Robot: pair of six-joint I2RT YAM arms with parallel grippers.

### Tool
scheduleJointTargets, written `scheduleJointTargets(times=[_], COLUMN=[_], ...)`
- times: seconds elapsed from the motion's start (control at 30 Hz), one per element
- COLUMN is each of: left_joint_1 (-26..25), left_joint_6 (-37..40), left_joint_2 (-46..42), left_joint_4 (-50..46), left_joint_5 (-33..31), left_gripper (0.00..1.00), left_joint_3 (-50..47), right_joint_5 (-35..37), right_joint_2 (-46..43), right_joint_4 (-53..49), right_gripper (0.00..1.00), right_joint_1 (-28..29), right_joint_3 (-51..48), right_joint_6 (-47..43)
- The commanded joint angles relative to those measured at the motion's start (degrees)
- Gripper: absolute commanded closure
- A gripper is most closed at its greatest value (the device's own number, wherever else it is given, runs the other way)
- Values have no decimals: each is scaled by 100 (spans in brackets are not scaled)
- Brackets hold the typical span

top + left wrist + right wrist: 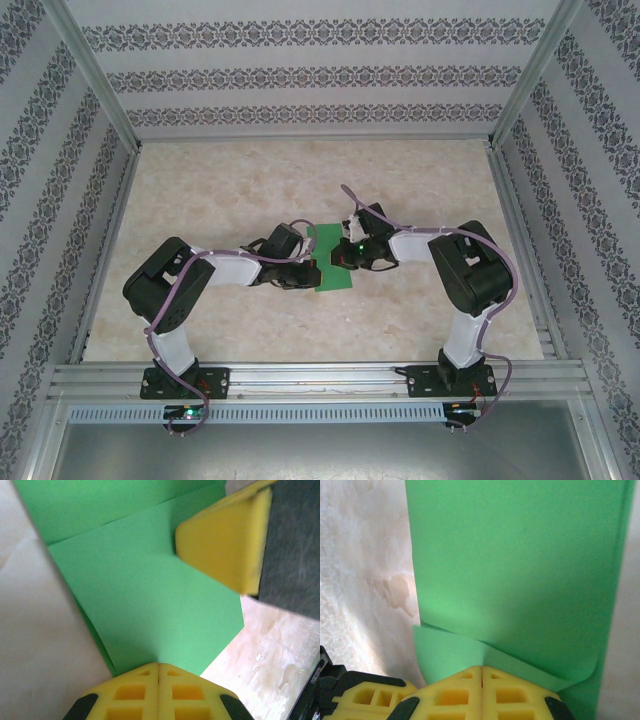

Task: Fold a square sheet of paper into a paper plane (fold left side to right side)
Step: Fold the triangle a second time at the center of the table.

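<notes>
The square sheet of paper (333,258) lies folded in the middle of the bench (230,190). The left gripper (158,666) and right gripper (482,669), both clenched on nothing, touch it from either side and cover its edges.

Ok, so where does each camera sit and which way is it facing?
Top external: above and behind the bases, looking down on the table; both arms show.
Left wrist: on that wrist, facing along the shut left gripper onto the square sheet of paper.
Right wrist: likewise, past the shut right gripper.
All share the sheet.
</notes>
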Motion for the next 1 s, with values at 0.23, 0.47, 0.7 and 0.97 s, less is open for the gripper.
scheduleJointTargets(times=[0.23,0.47,0.7,0.97], left_joint_1=[22,16,12,13], left_joint_6=[-74,-113,-91,18], left_joint_2=[198,181,163,137], left_joint_4=[-596,-411,-413,-606], left_joint_5=[-349,-243,-233,-295], left_gripper=[100,100,100,100], left_joint_3=[-275,-263,-177,-91], right_joint_5=[359,197,97,-144], right_joint_2=[280,74,-607,-656], right_joint_4=[-115,-163,-206,417], right_gripper=[100,100,100,100], right_joint_1=[-661,-849,-737,-139], right_joint_3=[294,349,10,-343], right_joint_6=[-331,-341,-196,407])
